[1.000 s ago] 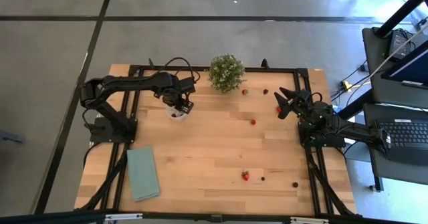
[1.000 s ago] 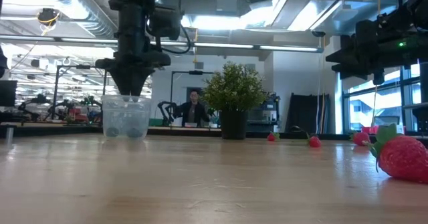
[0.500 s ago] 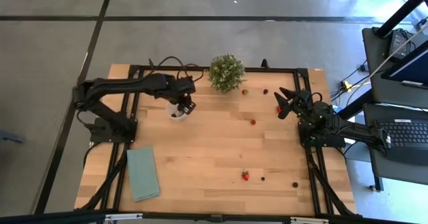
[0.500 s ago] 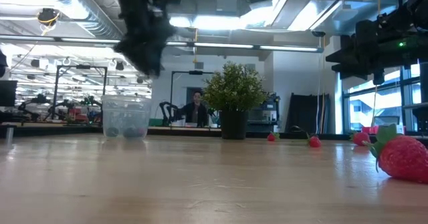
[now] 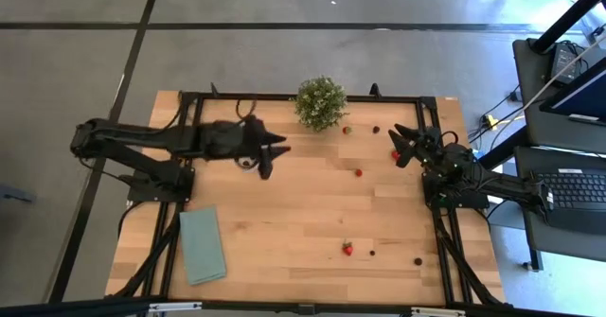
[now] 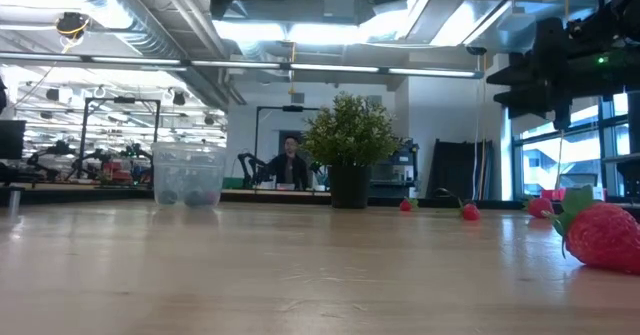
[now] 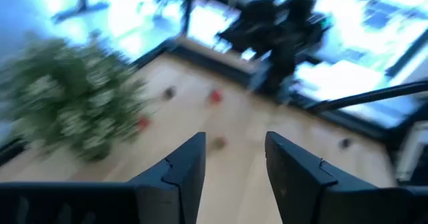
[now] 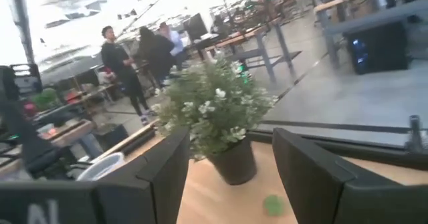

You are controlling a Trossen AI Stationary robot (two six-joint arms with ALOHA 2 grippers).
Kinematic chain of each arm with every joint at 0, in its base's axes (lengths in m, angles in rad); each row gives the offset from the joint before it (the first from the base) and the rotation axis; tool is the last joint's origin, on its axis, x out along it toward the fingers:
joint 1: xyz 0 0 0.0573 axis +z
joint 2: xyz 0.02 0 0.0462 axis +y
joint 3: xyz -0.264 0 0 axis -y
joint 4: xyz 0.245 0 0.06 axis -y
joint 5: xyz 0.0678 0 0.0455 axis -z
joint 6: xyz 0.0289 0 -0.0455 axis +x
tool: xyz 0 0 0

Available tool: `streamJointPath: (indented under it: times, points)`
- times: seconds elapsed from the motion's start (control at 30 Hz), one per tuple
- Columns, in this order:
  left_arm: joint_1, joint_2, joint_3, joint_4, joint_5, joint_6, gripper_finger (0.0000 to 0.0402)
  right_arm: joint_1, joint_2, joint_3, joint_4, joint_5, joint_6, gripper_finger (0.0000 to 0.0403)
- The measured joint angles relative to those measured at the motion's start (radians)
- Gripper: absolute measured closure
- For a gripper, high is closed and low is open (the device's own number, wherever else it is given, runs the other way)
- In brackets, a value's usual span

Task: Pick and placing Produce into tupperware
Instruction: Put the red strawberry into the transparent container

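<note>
Tupperware (image 5: 249, 162) beside left gripper (image 5: 274, 160)

Potted plant (image 8: 215, 120) between spread pincer (image 8: 231, 174) fingers, people behind (blurry), cup rim (image 8: 100, 166)

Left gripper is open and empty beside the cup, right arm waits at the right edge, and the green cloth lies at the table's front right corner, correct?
Not quite: the green cloth lies at the front left corner, as the high view shows. The left gripper is open and empty by the cup; the right gripper waits at the right edge.

No text, label, brand or number can be read anywhere except a printed character on the right gripper.
</note>
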Motion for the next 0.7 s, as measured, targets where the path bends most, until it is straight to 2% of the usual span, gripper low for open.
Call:
streamJointPath:
  times: [0.2,0.37,0.5,0.7]
  points:
    - [-0.118,-0.123,-0.285,0.359,-0.002,0.061,0.0246,0.001,0.006,0.034,0.019,-0.198,-0.078,0.0186]
    - [-0.237,-0.174,-0.469,0.609,0.0,0.141,0.0247,0.033,0.094,0.162,-0.013,-0.194,-0.188,0.0186]
    - [-0.31,-0.193,-0.565,0.681,-0.019,0.12,0.0253,0.076,0.254,0.32,-0.12,-0.155,-0.239,0.0186]
    - [-0.391,-0.193,-0.635,0.685,-0.106,0.1,0.0258,0.168,0.583,0.598,-0.324,-0.088,-0.243,0.0186]
